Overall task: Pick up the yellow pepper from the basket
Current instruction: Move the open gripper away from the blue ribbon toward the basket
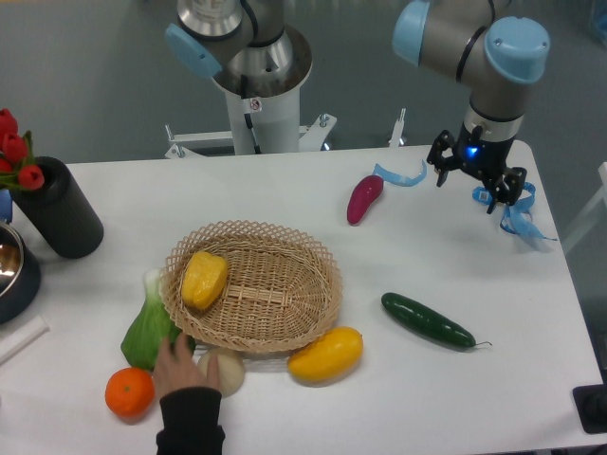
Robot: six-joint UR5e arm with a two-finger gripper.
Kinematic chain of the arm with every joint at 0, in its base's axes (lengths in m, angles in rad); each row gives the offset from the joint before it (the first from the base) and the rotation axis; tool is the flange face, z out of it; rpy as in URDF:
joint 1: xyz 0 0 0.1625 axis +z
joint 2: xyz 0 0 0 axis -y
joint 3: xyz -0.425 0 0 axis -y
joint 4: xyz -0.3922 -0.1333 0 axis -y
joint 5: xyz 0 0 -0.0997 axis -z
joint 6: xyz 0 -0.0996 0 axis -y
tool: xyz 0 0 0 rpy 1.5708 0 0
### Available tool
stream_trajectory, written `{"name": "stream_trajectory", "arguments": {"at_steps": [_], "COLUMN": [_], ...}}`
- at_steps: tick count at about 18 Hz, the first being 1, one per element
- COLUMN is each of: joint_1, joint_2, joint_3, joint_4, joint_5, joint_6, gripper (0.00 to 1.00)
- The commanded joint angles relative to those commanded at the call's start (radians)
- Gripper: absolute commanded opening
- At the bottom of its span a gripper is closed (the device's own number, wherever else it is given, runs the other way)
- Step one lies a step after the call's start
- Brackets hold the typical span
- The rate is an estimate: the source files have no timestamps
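Person's hand (pixel 180 365): at the front edge, about 7 o'clock, touching the green leafy vegetable (pixel 147 332) and a pale round thing (pixel 226 370) just under the basket rim.
Orange (pixel 129 392): just left of the hand.
Smooth yellow fruit (pixel 325 354): outside the basket, at its 4 o'clock. This is not the pepper.
Basket (pixel 303 265): middle of the table, a bit left.
Yellow pepper (pixel 204 280): inside the basket, on its left side at 9 o'clock. Its long way points from 1 o'clock to 7 o'clock.
Cucumber (pixel 427 321): right of the basket.
Purple vegetable (pixel 364 198): further back, between basket and claw.
Gripper (pixel 477 178): far back right, well apart from the basket. It holds nothing. I cannot tell how wide it is.
Way to go: the pepper lies at about 8 o'clock from the claw, so I think it must cross the table first.
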Motion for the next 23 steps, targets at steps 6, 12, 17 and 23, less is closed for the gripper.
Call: {"name": "stream_trajectory", "arguments": {"at_steps": [6,12,17,23], "joint_1": [0.003,-0.012,-0.055,-0.189], "joint_2": [0.002,0.053,0.078,0.087], "joint_3": [-0.002,-0.054,-0.081,-0.081], "joint_4": [-0.005,-0.002,0.0,0.008], "joint_5": [-0.008,-0.038,-0.046,-0.043], "joint_6": [0.0,-0.032,-0.258,-0.48], "gripper": [1.0,1.0,1.0,1.0]}}
